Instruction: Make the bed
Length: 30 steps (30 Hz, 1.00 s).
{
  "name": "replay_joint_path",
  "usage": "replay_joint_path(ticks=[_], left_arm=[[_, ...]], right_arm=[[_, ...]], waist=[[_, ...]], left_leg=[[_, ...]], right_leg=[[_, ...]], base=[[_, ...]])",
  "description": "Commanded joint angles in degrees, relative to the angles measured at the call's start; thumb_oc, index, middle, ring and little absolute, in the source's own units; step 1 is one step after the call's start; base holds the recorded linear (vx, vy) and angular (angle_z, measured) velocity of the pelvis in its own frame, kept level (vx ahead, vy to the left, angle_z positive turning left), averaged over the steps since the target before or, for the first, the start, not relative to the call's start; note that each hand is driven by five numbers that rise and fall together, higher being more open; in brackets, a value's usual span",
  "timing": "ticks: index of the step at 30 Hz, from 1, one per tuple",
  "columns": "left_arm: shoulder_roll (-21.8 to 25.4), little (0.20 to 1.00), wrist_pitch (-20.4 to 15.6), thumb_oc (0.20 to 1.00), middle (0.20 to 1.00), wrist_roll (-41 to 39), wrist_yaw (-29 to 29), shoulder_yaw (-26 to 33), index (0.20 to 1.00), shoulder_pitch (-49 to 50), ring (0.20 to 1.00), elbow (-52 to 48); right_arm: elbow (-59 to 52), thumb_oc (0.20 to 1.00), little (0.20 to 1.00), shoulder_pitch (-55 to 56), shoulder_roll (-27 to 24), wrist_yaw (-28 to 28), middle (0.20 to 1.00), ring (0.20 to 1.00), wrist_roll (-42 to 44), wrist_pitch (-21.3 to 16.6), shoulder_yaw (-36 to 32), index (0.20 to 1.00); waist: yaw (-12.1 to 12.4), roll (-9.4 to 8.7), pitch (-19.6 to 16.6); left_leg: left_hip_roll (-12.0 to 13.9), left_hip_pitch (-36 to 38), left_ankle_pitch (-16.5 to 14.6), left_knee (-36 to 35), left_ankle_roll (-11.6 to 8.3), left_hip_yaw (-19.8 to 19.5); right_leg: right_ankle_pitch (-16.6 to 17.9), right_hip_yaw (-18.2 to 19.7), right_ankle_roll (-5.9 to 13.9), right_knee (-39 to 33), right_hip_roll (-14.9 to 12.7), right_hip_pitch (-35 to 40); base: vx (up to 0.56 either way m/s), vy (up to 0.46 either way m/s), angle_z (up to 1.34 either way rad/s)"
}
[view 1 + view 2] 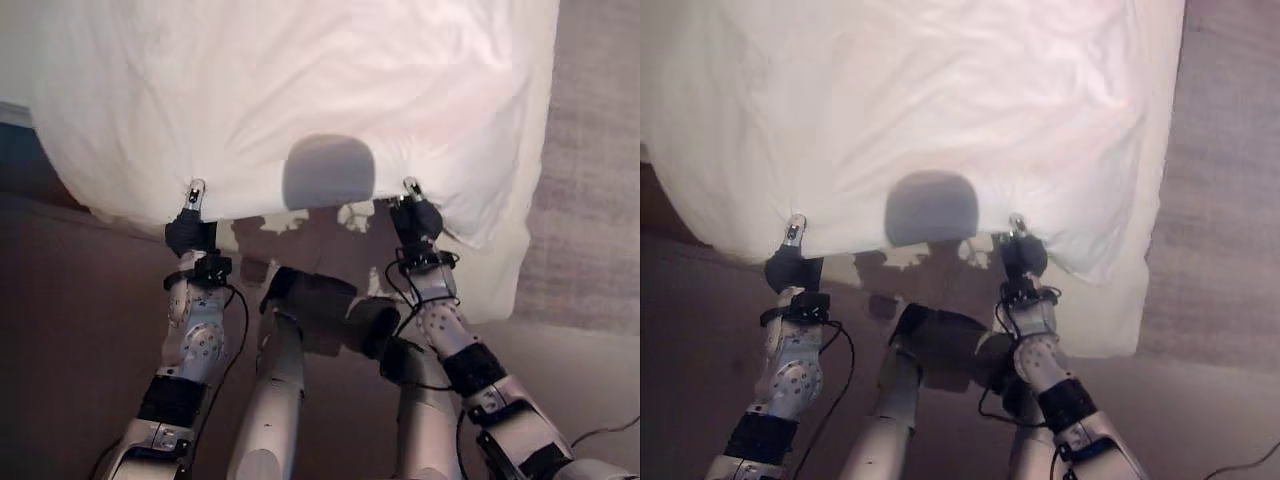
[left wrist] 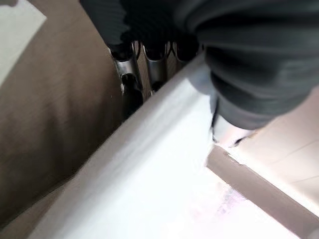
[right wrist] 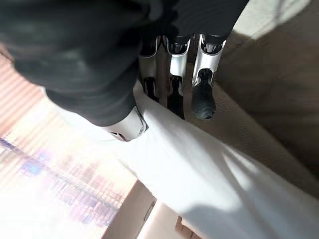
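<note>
We hold the near edge of the white sheet point(image 1: 300, 90) with both hands, left hand point(image 1: 190, 232) and right hand point(image 1: 415, 222) each pinching it between thumb and curled fingers. It seems mid-spread: lifted and billowing, not yet laid flat or smoothed. Brown carpet point(image 1: 70, 320) lies below, a grey rug point(image 1: 590, 180) alongside.

Floor covering: brown carpet point(image 1: 70, 330), plain, extending beneath and in front of the bed. Second area: paler grey textured carpet point(image 1: 590, 200) running along the bed's right side.
</note>
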Motion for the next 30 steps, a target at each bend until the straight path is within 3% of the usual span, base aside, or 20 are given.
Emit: replay_joint_path(ticks=[1, 3, 4, 5, 6, 7, 8, 9, 10, 13, 14, 15, 17, 18, 19, 20, 23, 25, 27, 30], left_arm=[[6.33, 0.2, -7.01, 0.2, 0.2, 2.07, 2.01, 16.28, 0.2, 4.48, 0.2, -7.51], [7.2, 0.2, -6.37, 0.2, 0.2, 3.54, 0.51, 17.4, 0.2, 6.54, 0.2, -9.45], [7.14, 0.2, -5.96, 0.2, 0.2, 3.2, 0.14, 17.7, 0.2, 7.53, 0.2, -9.94], [7.26, 0.2, -4.92, 0.2, 0.2, 4.51, -0.23, 19.89, 0.2, 9.51, 0.2, -9.78], [7.25, 0.2, -4.86, 0.2, 0.2, 4.54, -0.21, 19.94, 0.2, 9.68, 0.2, -9.9], [6.76, 0.2, -4.55, 0.2, 0.2, 5.97, -0.4, 21.84, 0.2, 11.97, 0.2, -10.89], [6.66, 0.2, -4.5, 0.2, 0.2, 6.03, -0.34, 21.9, 0.2, 12.08, 0.2, -10.94], [6.14, 0.2, -5.04, 0.2, 0.2, 6.57, -0.17, 23.67, 0.2, 13.78, 0.2, -11.08], [6.2, 0.2, -5.06, 0.2, 0.2, 6.61, -0.16, 23.75, 0.2, 14.02, 0.2, -11.22], [5.27, 0.2, -5.55, 0.2, 0.2, 4.98, 0.49, 24.37, 0.2, 13.91, 0.2, -11.07], [4.96, 0.2, -5.43, 0.2, 0.2, 4.41, 0.91, 24.5, 0.2, 12.94, 0.2, -10.6], [4.2, 0.2, -5.99, 0.2, 0.2, 5.44, 1.42, 24.43, 0.2, 13.99, 0.2, -11.31], [4.09, 0.2, -6.58, 0.2, 0.2, 6.04, 2.31, 25.0, 0.2, 14.22, 0.2, -11.48], [4.87, 0.2, -6.24, 0.2, 0.2, 4.98, 2.27, 25.34, 0.2, 14.37, 0.2, -11.42], [4.85, 0.2, -6.25, 0.2, 0.2, 4.95, 2.25, 25.37, 0.2, 14.43, 0.2, -11.4], [4.6, 0.2, -5.96, 0.2, 0.2, 4.84, 1.77, 25.04, 0.2, 15.69, 0.2, -11.81], [3.96, 0.2, -5.62, 0.2, 0.2, 3.78, 1.03, 25.46, 0.2, 16.71, 0.2, -12.36], [3.94, 0.2, -4.77, 0.2, 0.2, 3.58, 0.35, 24.4, 0.2, 16.49, 0.2, -13.58], [3.94, 0.2, -3.99, 0.2, 0.2, 5.31, -0.96, 22.07, 0.2, 15.1, 0.2, -14.0], [4.39, 0.2, -3.63, 0.2, 0.2, 7.71, -1.29, 21.65, 0.2, 15.44, 0.2, -13.29]], right_arm=[[-7.63, 0.2, 0.2, 4.75, -6.35, -3.55, 0.2, 0.2, -0.57, -7.77, -19.18, 0.2], [-7.39, 0.2, 0.2, 6.46, -6.03, -3.8, 0.2, 0.2, -1.43, -7.24, -21.04, 0.2], [-7.72, 0.2, 0.2, 8.24, -5.3, -3.29, 0.2, 0.2, -1.22, -6.77, -21.59, 0.2], [-7.45, 0.2, 0.2, 8.67, -3.87, -1.92, 0.2, 0.2, -0.88, -6.3, -21.77, 0.2], [-7.44, 0.2, 0.2, 8.76, -3.83, -1.85, 0.2, 0.2, -0.84, -6.31, -21.71, 0.2], [-5.68, 0.2, 0.2, 8.04, -3.67, -0.93, 0.2, 0.2, -0.52, -5.61, -20.67, 0.2], [-5.56, 0.2, 0.2, 8.04, -3.75, -0.84, 0.2, 0.2, -0.45, -5.58, -20.6, 0.2], [-4.36, 0.2, 0.2, 8.02, -3.29, 0.59, 0.2, 0.2, -0.08, -5.38, -19.14, 0.2], [-4.17, 0.2, 0.2, 8.06, -3.2, 0.84, 0.2, 0.2, 0.09, -5.48, -19.04, 0.2], [-5.22, 0.2, 0.2, 9.18, -4.22, 1.31, 0.2, 0.2, 0.05, -4.31, -16.43, 0.2], [-3.49, 0.2, 0.2, 7.62, -5.04, 1.87, 0.2, 0.2, 0.85, -3.72, -15.9, 0.2], [-3.26, 0.2, 0.2, 4.18, -6.47, 1.17, 0.2, 0.2, -0.6, -3.34, -14.33, 0.2], [-2.63, 0.2, 0.2, 3.63, -7.45, 0.97, 0.2, 0.2, -0.55, -2.88, -14.33, 0.2], [-2.57, 0.2, 0.2, 4.17, -8.66, 0.43, 0.2, 0.2, 0.37, -3.21, -14.86, 0.2], [-2.57, 0.2, 0.2, 4.22, -8.68, 0.44, 0.2, 0.2, 0.4, -3.23, -14.78, 0.2], [-3.08, 0.2, 0.2, 4.34, -8.52, -0.4, 0.2, 0.2, 0.25, -2.95, -15.39, 0.2], [-2.72, 0.2, 0.2, 4.74, -9.64, -0.74, 0.2, 0.2, -0.15, -2.35, -15.75, 0.2], [-4.49, 0.2, 0.2, 7.48, -9.64, -1.75, 0.2, 0.2, -1.18, -2.78, -17.74, 0.2], [-6.27, 0.2, 0.2, 10.28, -9.98, -2.9, 0.2, 0.2, -3.85, -2.81, -19.75, 0.2], [-6.18, 0.2, 0.2, 11.28, -8.54, -3.02, 0.2, 0.2, -4.1, -3.13, -21.05, 0.2]], waist=[[-0.75, 4.14, -1.32], [-2.2, 5.52, -1.8], [-2.35, 5.73, -2.51], [-0.29, 6.28, -3.65], [-0.25, 6.22, -3.61], [2.39, 6.96, -4.64], [2.35, 6.64, -4.81], [4.5, 5.82, -5.0], [4.81, 6.0, -4.6], [6.17, 5.88, -2.97], [7.75, 7.52, -1.31], [9.34, 8.83, -1.29], [9.24, 8.3, -1.29], [6.94, 8.19, -1.29], [6.87, 8.1, -1.29], [7.01, 8.38, -1.75], [6.12, 8.36, -3.33], [5.46, 7.69, -3.72], [3.48, 6.81, -3.65], [2.5, 7.01, -4.29]], left_leg=[[-3.17, 0.75, -5.88, 1.58, 2.44, -3.95], [-6.23, 1.78, -6.6, 5.65, 4.13, -4.04], [-6.78, 3.17, -6.33, 6.11, 5.35, -4.27], [-6.62, 4.49, -5.98, 6.65, 7.56, -1.04], [-6.57, 4.51, -6.29, 6.94, 7.53, -0.95], [-6.03, 7.32, -5.61, 4.82, 9.17, 3.69], [-6.01, 7.96, -7.27, 5.05, 9.13, 3.75], [-6.06, 10.23, -5.92, 3.09, 9.55, 7.2], [-5.65, 10.21, -4.79, 2.84, 9.49, 7.58], [-4.89, 8.77, -5.9, 9.44, 5.09, 10.04], [-4.7, 5.62, -0.38, 14.2, 0.08, 8.01], [-4.66, 6.05, 2.01, 12.92, -0.45, 3.33], [-2.52, 5.92, -0.07, 13.0, 1.58, 1.19], [6.99, 8.44, 0.69, 3.9, 3.19, 0.02], [7.05, 8.86, 1.09, 3.1, 3.13, 0.06], [10.29, 12.38, 5.57, -8.22, 1.84, -6.25], [12.02, 17.24, 5.18, -16.04, 0.25, -8.25], [11.62, 17.65, 5.03, -18.68, -0.46, -6.86], [5.38, 14.95, -0.82, -10.4, -0.22, -4.67], [2.3, 13.51, -1.99, -5.72, 0.42, -4.54]], right_leg=[[10.87, 6.2, 4.78, -14.85, -5.89, 10.72], [12.82, 10.83, 3.94, -13.74, -5.66, 12.52], [7.48, 12.99, 2.59, -9.84, -1.76, 12.96], [2.88, 6.69, 0.93, -2.48, 1.9, 12.36], [2.52, 6.82, 0.86, -2.03, 1.91, 12.26], [-0.34, -2.18, -0.1, 7.08, 4.73, 11.31], [-1.69, -1.31, 0.53, 7.57, 4.9, 11.64], [-6.32, -6.29, 0.46, 9.65, 11.03, 13.07], [-5.61, -6.96, -0.42, 9.33, 11.11, 13.15], [-10.93, -4.42, -5.22, 1.16, 12.9, 16.61], [-12.13, -3.08, -7.12, 1.0, 15.24, 15.8], [-10.75, -1.04, -7.62, 2.84, 14.55, 12.53], [-10.12, 0.97, -6.6, 3.75, 13.0, 10.72], [-8.67, 1.4, -4.76, 4.38, 10.17, 9.22], [-8.53, 1.39, -4.79, 4.14, 10.16, 9.37], [-6.7, 4.46, -2.6, 2.67, 8.13, 8.77], [-4.24, 6.76, -1.17, 1.0, 6.5, 9.08], [-0.16, 5.33, 0.99, -2.45, 2.19, 10.87], [3.77, 5.35, 2.91, -9.78, -3.29, 15.73], [6.14, 5.25, 2.68, -13.68, -4.9, 18.98]], base=[[-0.05, 0.776, 0.03], [-0.03, 0.471, 0.16], [0.01, 0.508, 0.24], [0.01, 0.497, 0.14], [-0.05, 0.744, -0.63], [0.06, 0.345, -1.0], [0.02, 0.586, -1.31], [-0.03, 0.204, -0.89], [-0.18, 0.291, -0.99], [-0.19, 0.035, -0.87], [-0.33, 0.355, -0.48], [-0.29, 0.423, -0.75], [-0.18, 0.349, -1.31], [-0.17, 0.204, -1.32], [-0.13, 0.513, -0.89], [-0.04, 0.336, -0.33], [-0.09, 0.484, 0.03], [-0.18, 0.401, 0.99], [-0.1, 0.411, 1.33], [-0.05, 0.431, 1.32]])
